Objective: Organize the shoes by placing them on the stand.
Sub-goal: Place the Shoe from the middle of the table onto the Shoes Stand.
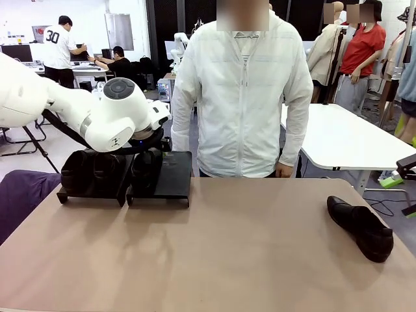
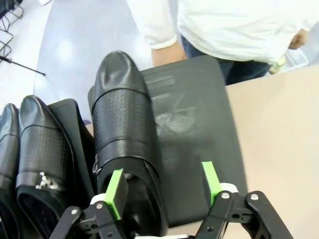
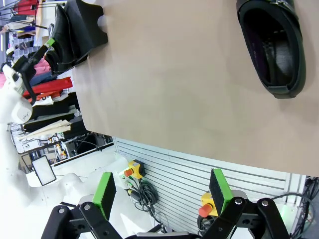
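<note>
left gripper (image 2: 162, 186): jaws spread, one pad above the third shoe (image 2: 124, 144), gripping nothing, so it rests on the stand (image 2: 199, 124).
right gripper (image 3: 162, 191): wide open, empty; last shoe (image 3: 273, 47) ahead, awaiting pickup.

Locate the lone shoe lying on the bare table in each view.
Front view: lone shoe at right, near the table's edge.
Left wrist view: not in it.
Right wrist view: upper right, opening facing the camera.
Shared landmark: the stand.

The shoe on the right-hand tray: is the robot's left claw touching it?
Cannot tell. In the left wrist view the left gripper stands open, one pad overlapping the shoe.
</note>
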Controlling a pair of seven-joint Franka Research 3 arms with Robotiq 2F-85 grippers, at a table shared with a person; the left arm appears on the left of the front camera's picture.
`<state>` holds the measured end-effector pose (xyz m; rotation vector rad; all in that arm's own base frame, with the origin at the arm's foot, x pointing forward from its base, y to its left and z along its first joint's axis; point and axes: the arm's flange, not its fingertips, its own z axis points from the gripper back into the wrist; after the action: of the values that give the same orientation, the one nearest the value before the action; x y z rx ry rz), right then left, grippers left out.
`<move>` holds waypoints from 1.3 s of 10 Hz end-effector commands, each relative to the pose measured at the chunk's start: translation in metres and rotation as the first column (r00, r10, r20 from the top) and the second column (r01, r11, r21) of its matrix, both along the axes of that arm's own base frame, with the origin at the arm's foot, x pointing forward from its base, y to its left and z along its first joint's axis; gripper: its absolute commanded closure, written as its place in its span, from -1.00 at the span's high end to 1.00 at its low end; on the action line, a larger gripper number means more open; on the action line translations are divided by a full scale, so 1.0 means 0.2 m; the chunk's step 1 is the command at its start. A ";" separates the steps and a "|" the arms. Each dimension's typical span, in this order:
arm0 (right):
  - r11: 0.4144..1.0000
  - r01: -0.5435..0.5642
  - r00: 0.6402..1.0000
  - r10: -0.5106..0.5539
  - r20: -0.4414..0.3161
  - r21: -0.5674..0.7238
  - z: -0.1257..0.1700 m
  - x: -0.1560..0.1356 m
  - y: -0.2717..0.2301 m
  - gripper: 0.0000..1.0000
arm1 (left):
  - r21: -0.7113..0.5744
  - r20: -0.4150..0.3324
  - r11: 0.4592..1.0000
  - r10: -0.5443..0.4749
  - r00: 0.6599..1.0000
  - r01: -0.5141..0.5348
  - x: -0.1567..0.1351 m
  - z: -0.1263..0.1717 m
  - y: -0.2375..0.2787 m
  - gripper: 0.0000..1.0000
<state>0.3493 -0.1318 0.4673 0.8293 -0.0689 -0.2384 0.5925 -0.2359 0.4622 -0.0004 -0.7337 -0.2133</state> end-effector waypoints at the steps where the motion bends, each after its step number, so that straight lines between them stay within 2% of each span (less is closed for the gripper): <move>1: 1.000 -0.009 1.000 0.009 0.004 0.000 0.00 -0.01 0.00 1.00 | -0.039 -0.091 0.999 -0.040 0.995 0.036 -0.26 0.16 0.04 1.00; 2: 1.000 -0.009 1.000 0.009 0.004 0.000 0.00 -0.01 0.00 1.00 | -0.098 -0.200 0.991 -0.113 0.973 0.095 -0.38 0.24 0.06 1.00; 3: 1.000 -0.009 1.000 0.009 0.004 0.000 0.00 -0.01 0.00 1.00 | -0.199 -0.255 0.975 -0.151 0.955 0.101 -0.53 0.34 0.10 1.00; 5: 1.000 -0.009 1.000 0.009 0.004 0.000 0.00 -0.01 0.00 1.00 | -0.325 -0.347 0.933 -0.272 0.897 0.157 -0.80 0.44 0.21 1.00; 6: 1.000 -0.009 1.000 0.009 0.004 0.000 0.00 -0.01 0.00 1.00 | -0.433 -0.361 0.882 -0.358 0.861 0.185 -0.90 0.46 0.32 1.00; 7: 1.000 -0.009 1.000 0.009 0.004 0.000 0.00 -0.01 0.00 1.00 | -0.542 -0.340 0.822 -0.403 0.850 0.173 -0.98 0.45 0.47 1.00; 8: 1.000 -0.009 1.000 0.009 0.004 0.000 0.00 -0.01 0.00 1.00 | -0.631 -0.313 0.766 -0.396 0.863 0.123 -1.01 0.42 0.63 1.00; 10: 1.000 -0.009 1.000 0.009 0.004 0.000 0.00 -0.01 0.00 1.00 | -0.793 -0.346 0.606 -0.357 0.868 -0.067 -1.04 0.24 1.03 1.00; 11: 1.000 -0.009 1.000 0.009 0.004 0.000 0.00 -0.01 0.00 1.00 | -0.802 -0.388 0.571 -0.273 0.880 -0.176 -1.10 0.14 1.17 1.00; 12: 1.000 -0.009 1.000 0.009 0.004 0.000 0.00 -0.01 0.00 1.00 | -0.851 -0.372 0.471 -0.228 0.900 -0.233 -1.17 0.07 1.37 1.00; 13: 1.000 -0.009 1.000 0.009 0.004 0.000 0.00 -0.01 0.00 1.00 | -0.848 -0.420 0.398 -0.099 0.902 -0.351 -1.22 0.00 1.57 1.00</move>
<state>0.3488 -0.1319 0.4673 0.8306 -0.0666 -0.2385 0.3530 0.0665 0.4632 -1.0117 -0.2737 0.2558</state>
